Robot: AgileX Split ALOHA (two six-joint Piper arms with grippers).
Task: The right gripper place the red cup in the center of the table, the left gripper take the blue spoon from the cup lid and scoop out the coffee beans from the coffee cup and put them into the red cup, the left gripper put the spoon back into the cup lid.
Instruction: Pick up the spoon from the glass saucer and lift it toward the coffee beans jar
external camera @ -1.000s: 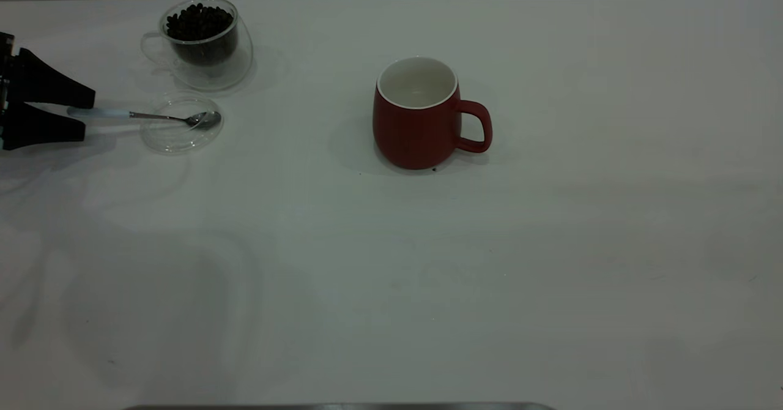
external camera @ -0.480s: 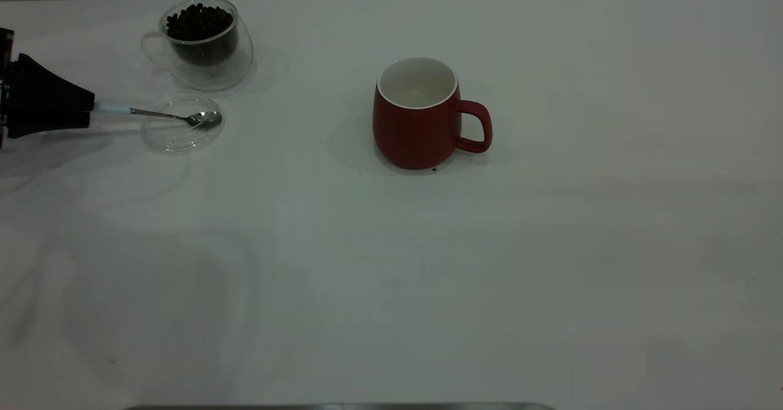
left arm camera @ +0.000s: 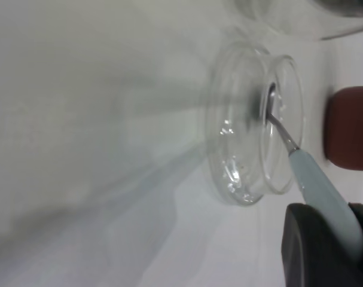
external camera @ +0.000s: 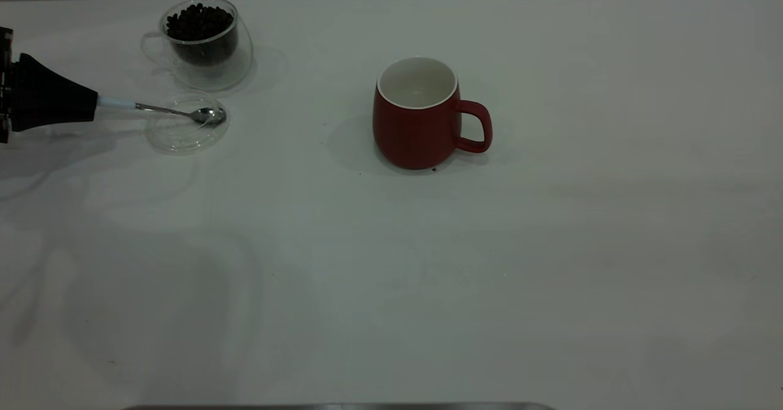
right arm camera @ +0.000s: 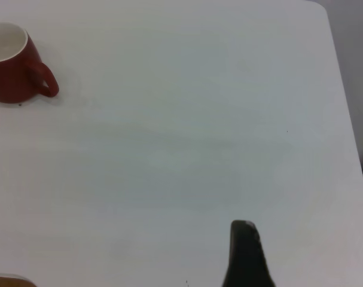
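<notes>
- Change noted: one second ago the left gripper [external camera: 92, 105] stood with its jaws spread on either side of the blue spoon [external camera: 160, 110]; it is now clamped on the pale handle, at the far left edge of the exterior view.
- Change noted: since half a second ago the spoon has shifted slightly toward the table centre, and its bowl now sits a little higher over the cup lid [external camera: 186, 130]. The lid has moved slightly the same way.
- The left wrist view shows the spoon bowl just inside the lid's rim; whether it touches the lid cannot be told.
- The coffee cup [external camera: 205, 43] stands just behind the lid, upright, holding the coffee beans [external camera: 199, 21]. Position unchanged.
- The red cup [external camera: 419, 113] stands upright near the table centre, handle toward the right side, inside white with nothing seen in it. Position unchanged.
- The right gripper [right arm camera: 246, 254] shows only as one dark finger in the right wrist view, well apart from the red cup; it is open.
- Writing: no brand or label can be read on any item.
- Surface: the table [external camera: 489, 275] is plain white, with soft shadows at the left. A grey band runs behind its far edge.
</notes>
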